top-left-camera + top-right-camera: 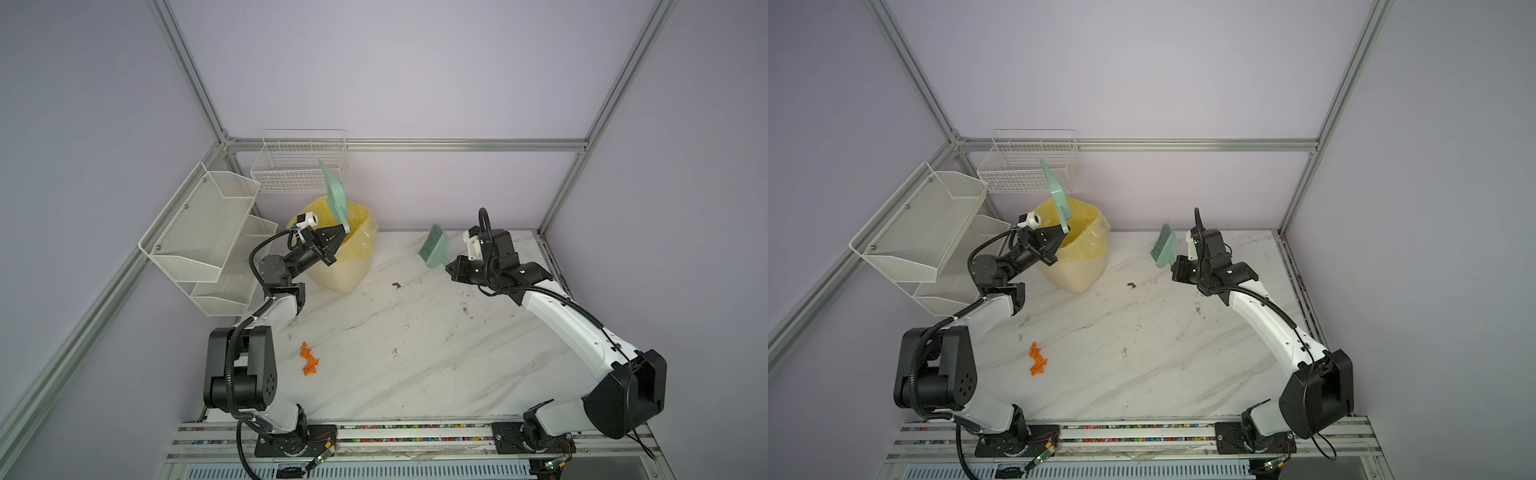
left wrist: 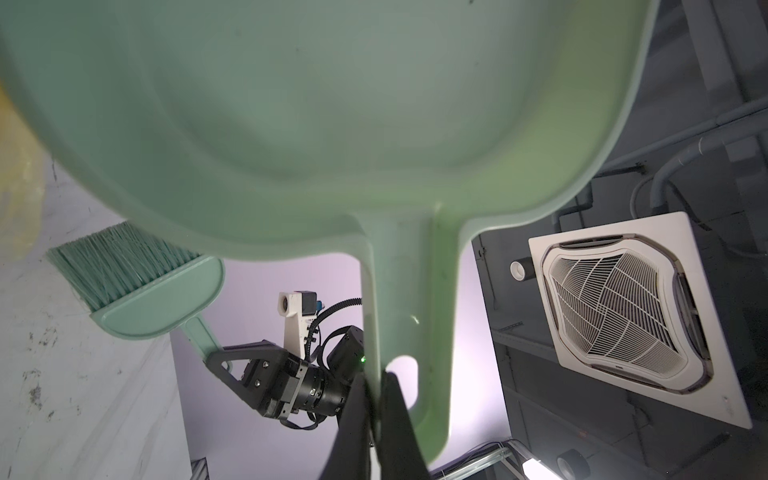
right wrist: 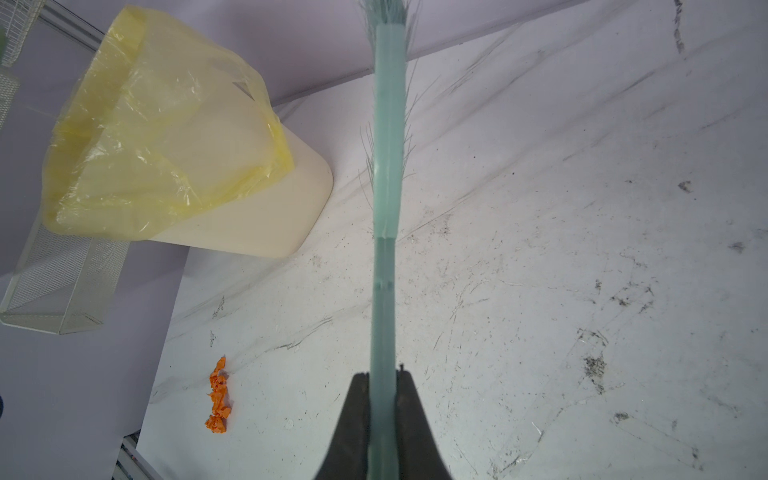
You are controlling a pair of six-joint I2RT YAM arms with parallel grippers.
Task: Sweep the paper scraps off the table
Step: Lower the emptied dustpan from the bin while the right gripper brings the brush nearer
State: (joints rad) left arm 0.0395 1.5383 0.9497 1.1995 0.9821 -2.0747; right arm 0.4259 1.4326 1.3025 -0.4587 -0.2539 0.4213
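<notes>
A small line of orange paper scraps (image 1: 309,360) (image 1: 1037,360) (image 3: 218,397) lies on the white marble table (image 1: 436,357) near its left front. My left gripper (image 1: 343,229) (image 2: 374,380) is shut on the handle of a mint-green dustpan (image 1: 334,192) (image 1: 1057,195) (image 2: 332,124), which stands tipped upright over the bin (image 1: 338,253). My right gripper (image 1: 448,266) (image 3: 383,376) is shut on the handle of a mint-green brush (image 1: 434,245) (image 1: 1165,248) (image 3: 388,166), held above the back of the table, bristles toward the back wall.
A cream bin (image 1: 1075,266) (image 3: 232,224) with a yellow liner bag stands at the back left corner. White mesh shelves (image 1: 199,232) and a wire basket (image 1: 299,166) hang on the left and back walls. Dark stains (image 1: 395,284) dot the marble.
</notes>
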